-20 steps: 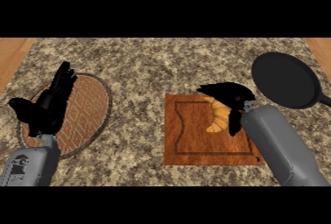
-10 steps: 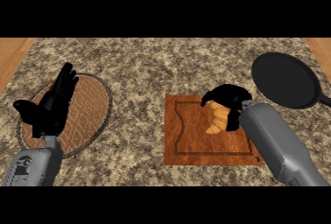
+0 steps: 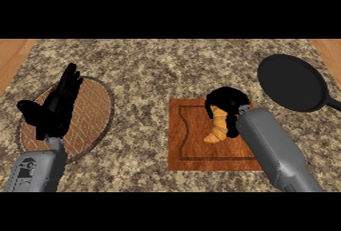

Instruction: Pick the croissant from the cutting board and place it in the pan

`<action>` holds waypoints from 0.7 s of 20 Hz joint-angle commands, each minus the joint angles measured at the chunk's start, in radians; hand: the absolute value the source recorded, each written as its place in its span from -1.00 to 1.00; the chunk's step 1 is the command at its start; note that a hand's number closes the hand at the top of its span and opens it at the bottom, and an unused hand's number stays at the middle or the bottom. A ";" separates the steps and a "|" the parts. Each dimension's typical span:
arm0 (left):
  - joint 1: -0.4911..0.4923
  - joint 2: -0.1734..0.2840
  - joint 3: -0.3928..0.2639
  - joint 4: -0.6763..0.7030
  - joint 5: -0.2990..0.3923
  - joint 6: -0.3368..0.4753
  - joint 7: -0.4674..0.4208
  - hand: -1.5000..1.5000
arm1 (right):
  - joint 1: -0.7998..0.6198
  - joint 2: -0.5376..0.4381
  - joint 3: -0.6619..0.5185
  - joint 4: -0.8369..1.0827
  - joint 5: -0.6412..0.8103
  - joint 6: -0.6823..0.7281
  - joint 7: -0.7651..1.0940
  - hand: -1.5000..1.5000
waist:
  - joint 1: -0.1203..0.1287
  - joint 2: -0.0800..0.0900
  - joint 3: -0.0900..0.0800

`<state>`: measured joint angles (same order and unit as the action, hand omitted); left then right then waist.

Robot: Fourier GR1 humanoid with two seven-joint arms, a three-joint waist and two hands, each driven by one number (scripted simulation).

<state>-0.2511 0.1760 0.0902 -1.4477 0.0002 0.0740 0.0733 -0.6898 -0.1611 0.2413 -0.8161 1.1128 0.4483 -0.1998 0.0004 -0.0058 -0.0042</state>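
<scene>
A golden croissant (image 3: 217, 126) lies on the brown wooden cutting board (image 3: 193, 153) at the middle of the counter. My right hand (image 3: 228, 103) sits over the croissant's upper end with its fingers curled round it, hiding that end. The black pan (image 3: 292, 83) rests at the right, beyond the board, with its handle running off the right edge. My left hand (image 3: 57, 101) stands open with fingers up over the left of the counter, far from the croissant.
A round woven brown mat (image 3: 90, 115) lies at the left under my left hand. The speckled granite counter (image 3: 153, 67) spreads between mat, board and pan. Wooden strips border it at both far sides.
My right hand has come down onto the croissant and its fingers have curled round the upper end. The left hand has shifted only slightly.
</scene>
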 commanded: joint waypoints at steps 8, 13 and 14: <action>0.004 -0.027 -0.027 -0.040 -0.014 0.023 0.048 0.00 | 0.032 0.159 -0.056 -0.111 -0.178 -0.277 0.755 1.00 | 0.022 -0.002 0.005; 0.008 -0.010 -0.014 -0.031 -0.011 0.010 0.031 0.00 | -0.006 0.161 0.000 -0.231 0.008 -0.528 0.843 1.00 | 0.002 -0.002 0.004; 0.038 0.000 -0.015 -0.022 -0.011 -0.008 0.010 0.00 | -0.004 0.161 0.039 -0.285 -0.010 -0.538 0.896 1.00 | 0.005 -0.003 0.004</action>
<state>-0.2338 0.1712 0.0789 -1.4639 -0.0050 0.0709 0.0872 -0.6858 -0.0072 0.2207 -0.9983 1.0561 0.0363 0.5786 0.0088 -0.0080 -0.0009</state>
